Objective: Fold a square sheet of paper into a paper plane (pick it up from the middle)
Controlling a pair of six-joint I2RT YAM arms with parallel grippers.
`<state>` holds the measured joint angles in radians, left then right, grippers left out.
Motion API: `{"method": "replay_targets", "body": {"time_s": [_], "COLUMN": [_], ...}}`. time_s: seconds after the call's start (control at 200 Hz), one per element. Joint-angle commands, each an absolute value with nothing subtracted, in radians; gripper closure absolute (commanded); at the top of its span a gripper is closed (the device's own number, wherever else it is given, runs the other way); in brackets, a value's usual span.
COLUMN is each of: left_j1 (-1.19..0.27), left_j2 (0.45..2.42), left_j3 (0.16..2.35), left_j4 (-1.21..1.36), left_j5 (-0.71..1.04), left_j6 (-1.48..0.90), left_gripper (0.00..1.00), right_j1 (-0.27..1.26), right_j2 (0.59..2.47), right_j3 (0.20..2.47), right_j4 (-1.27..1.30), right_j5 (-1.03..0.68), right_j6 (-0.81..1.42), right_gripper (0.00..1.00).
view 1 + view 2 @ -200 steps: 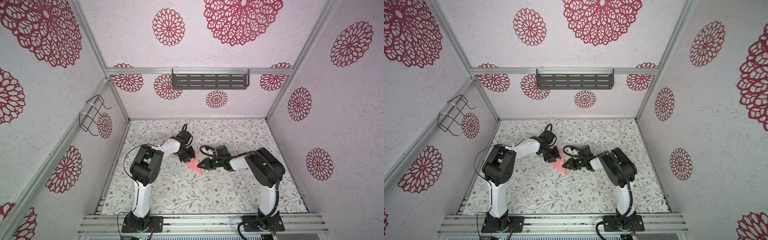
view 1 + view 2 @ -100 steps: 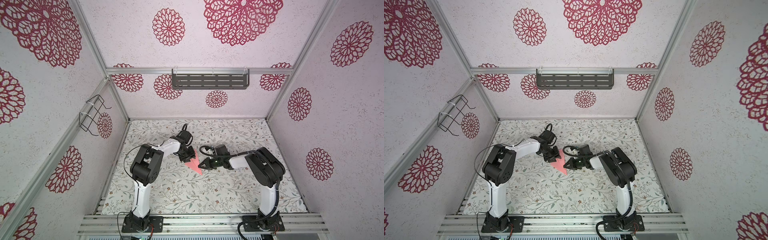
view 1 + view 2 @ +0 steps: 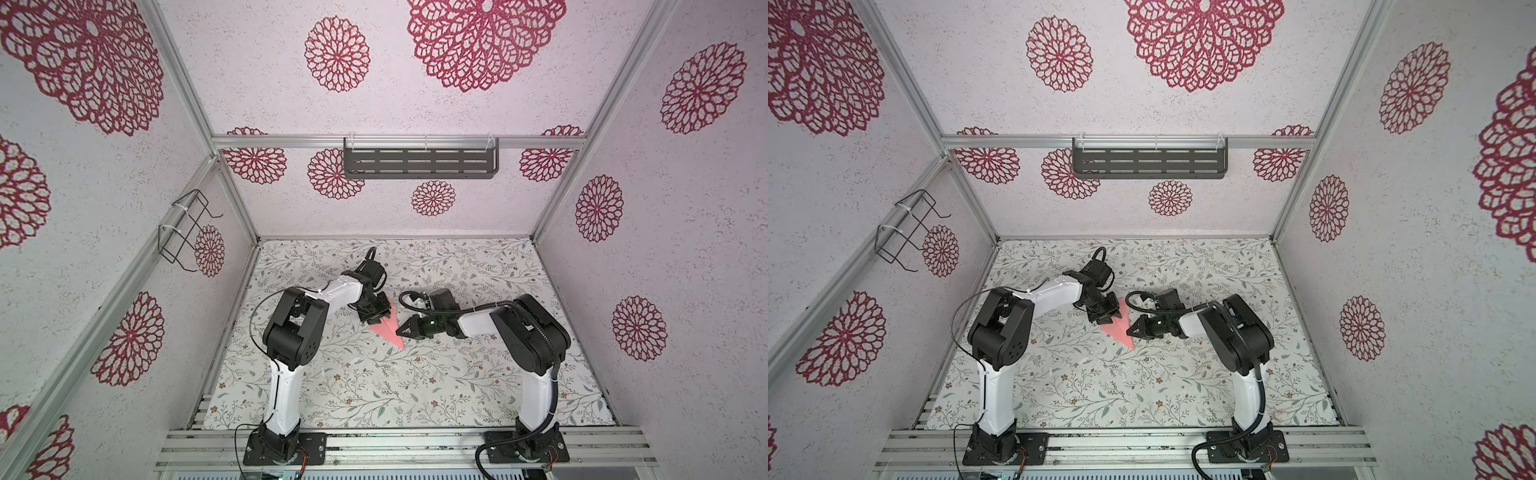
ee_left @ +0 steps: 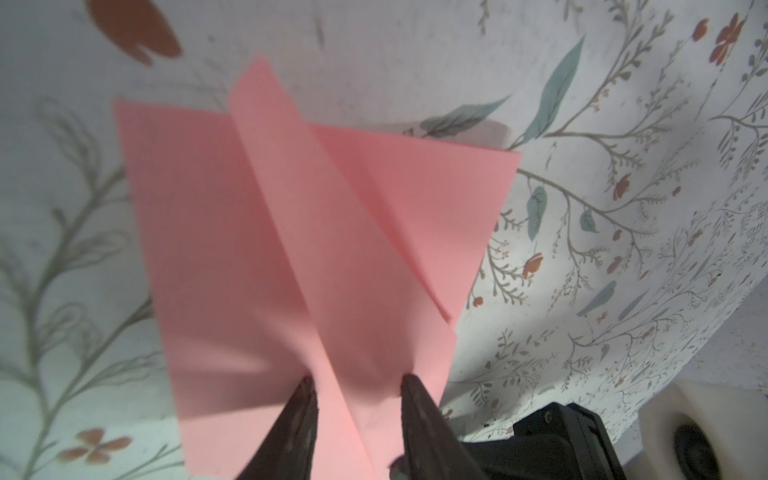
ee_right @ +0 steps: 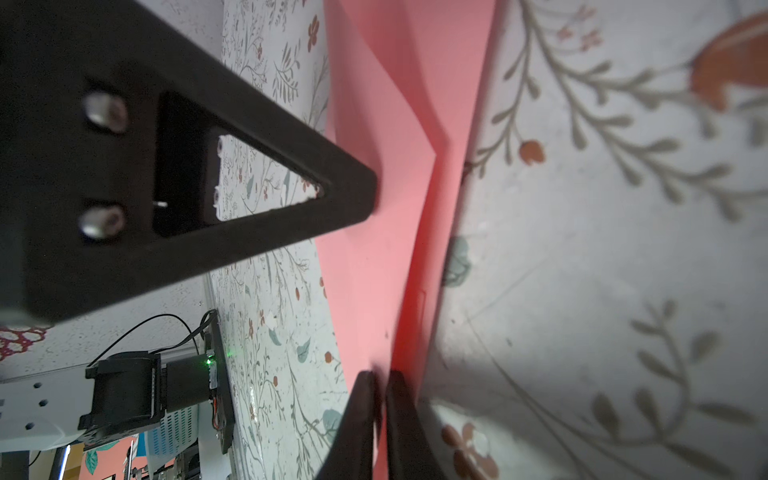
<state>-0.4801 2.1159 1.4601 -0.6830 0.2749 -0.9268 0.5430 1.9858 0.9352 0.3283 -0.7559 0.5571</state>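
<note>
Change: the right gripper has closed its jaws a little further on the paper plane. The plane and the left gripper sit much as they did a second ago.
Table: a floral-print mat covers the booth floor, and both arm bases are bolted to the rail along its front edge.
Right arm: black and white, forearm low, reaching across to the middle of the mat.
Left arm: white and black, elbow raised, wrist bent down over the middle of the mat.
Slotted shelf: dark, hung on the back wall.
Wire basket: black, fixed to the left wall.
Paper plane: salmon-pink and folded to a narrow dart. In both top views it lies on the mat at mid-table between the two grippers, nose toward the front rail and tail under the left gripper. In the left wrist view its centre fold stands up as a ridge with a flat wing on either side.
Left gripper: jaws parted and straddling the ridge without clamping it, fingertips down at the wings. In the right wrist view one finger rests its tip against the paper.
Right gripper: low over the mat, jaws drawn almost together, with a pink edge of the plane pinched in the slit between the fingertips.
</note>
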Motion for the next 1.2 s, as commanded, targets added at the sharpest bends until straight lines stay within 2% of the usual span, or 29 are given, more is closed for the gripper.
{"method": "replay_targets", "body": {"time_s": [0.0,0.18,0.425,0.63,0.72,0.916,1.196], "left_j1": [-0.485,-0.489,-0.49,-0.491,-0.49,-0.49,-0.491], "left_j2": [2.274,2.304,2.338,2.359,2.365,2.378,2.387], "left_j3": [1.386,1.4,1.413,1.419,1.419,1.42,1.423], "left_j4": [-0.809,-0.83,-0.843,-0.85,-0.852,-0.859,-0.861], "left_j5": [0.135,0.134,0.135,0.133,0.132,0.127,0.129], "left_j6": [-0.906,-0.886,-0.882,-0.888,-0.893,-0.904,-0.904], "left_gripper": [0.61,0.59,0.59,0.58,0.58,0.59,0.61], "right_j1": [0.535,0.534,0.525,0.529,0.545,0.606,0.621], "right_j2": [1.959,1.941,1.847,1.764,1.761,1.82,1.898], "right_j3": [0.947,0.942,0.895,0.85,0.831,0.863,0.897], "right_j4": [0.285,0.286,0.341,0.344,0.397,0.424,0.421], "right_j5": [-0.698,-0.683,-0.666,-0.6,-0.614,-0.649,-0.656], "right_j6": [0.534,0.539,0.574,0.599,0.633,0.643,0.652], "right_gripper": [0.88,0.87,0.73,0.7,0.72,0.84,0.88]}}
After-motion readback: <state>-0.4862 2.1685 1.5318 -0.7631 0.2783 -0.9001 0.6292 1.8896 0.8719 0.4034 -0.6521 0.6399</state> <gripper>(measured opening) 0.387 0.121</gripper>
